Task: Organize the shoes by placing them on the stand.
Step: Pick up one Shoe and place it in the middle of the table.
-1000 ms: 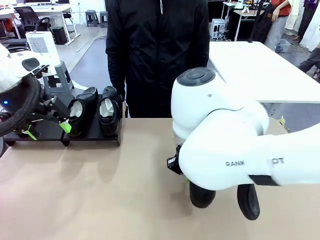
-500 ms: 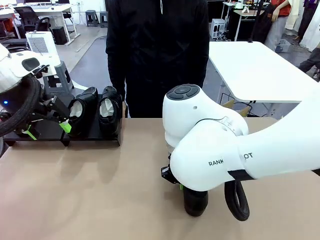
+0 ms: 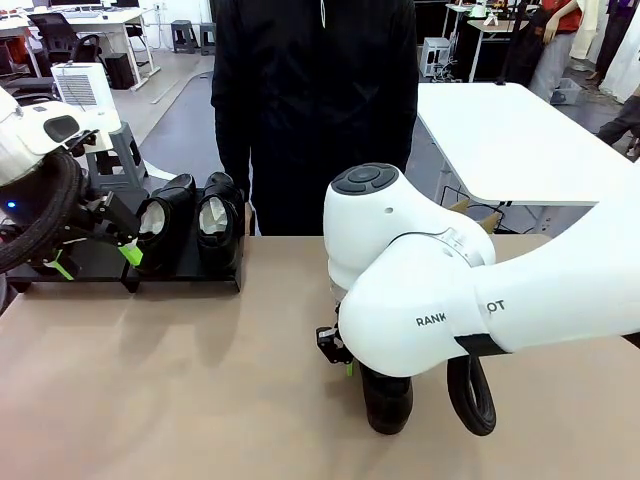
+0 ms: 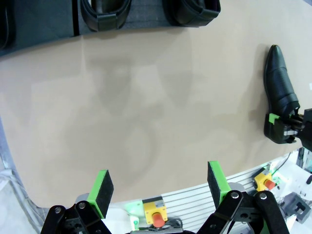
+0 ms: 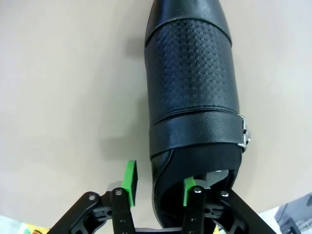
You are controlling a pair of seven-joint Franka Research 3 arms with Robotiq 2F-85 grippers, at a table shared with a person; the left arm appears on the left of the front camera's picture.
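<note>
Leather of the glossy dress shoe [image 5: 192,83] lying on the table [image 3: 180,380] looks stiff but slick, so the right claw [image 5: 158,183], pads straddling its heel collar yet apart, suits that rim.

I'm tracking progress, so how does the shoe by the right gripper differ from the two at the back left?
The shoe at the right gripper lies on the tan table, one finger inside its opening. The two shoes sit side by side on the black stand, untouched, white paper showing inside. All are glossy black slip-ons.
</note>
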